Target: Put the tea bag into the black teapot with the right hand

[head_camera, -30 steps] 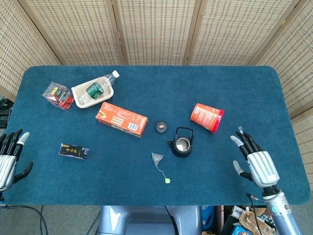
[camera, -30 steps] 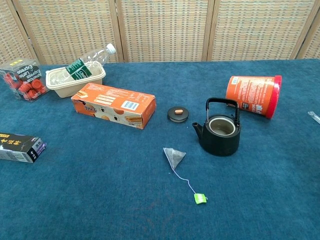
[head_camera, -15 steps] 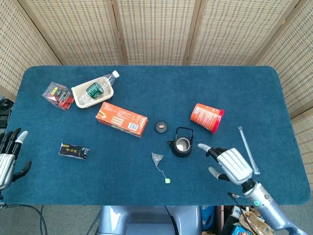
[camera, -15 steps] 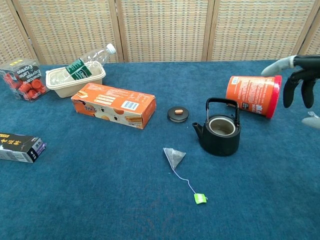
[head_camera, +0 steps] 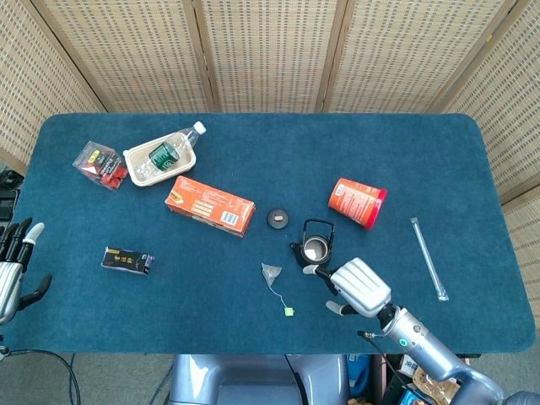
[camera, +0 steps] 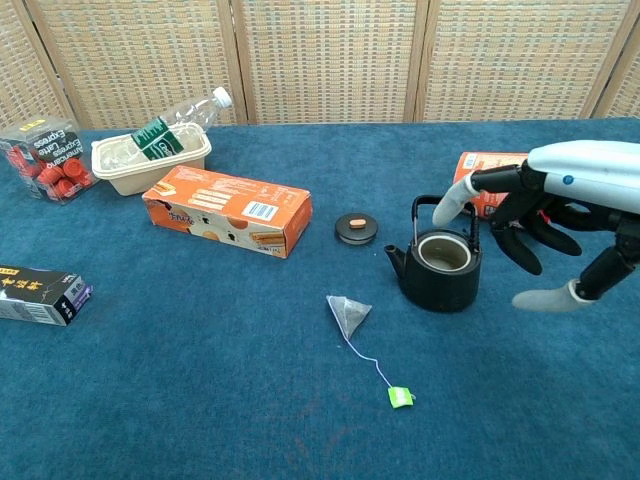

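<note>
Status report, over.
Right hand open, beside black teapot. Left hand open, idle. Tea bag on table, untouched. Lid off; path clear.

Right hand point(head_camera: 359, 286): we hold it empty, fingers spread, low and right of centre.
Left hand point(head_camera: 10, 274): empty, fingers apart, at lower left edge.

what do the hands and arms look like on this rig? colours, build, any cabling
Right hand: silver-white ribbed back, black fingers with pale grey tips. Its forearm is a silver-grey tube with a small green light and a thin dark cable at the wrist. Left hand, at the frame edge, shows the same silver back, black fingers and one pale tip.
</note>
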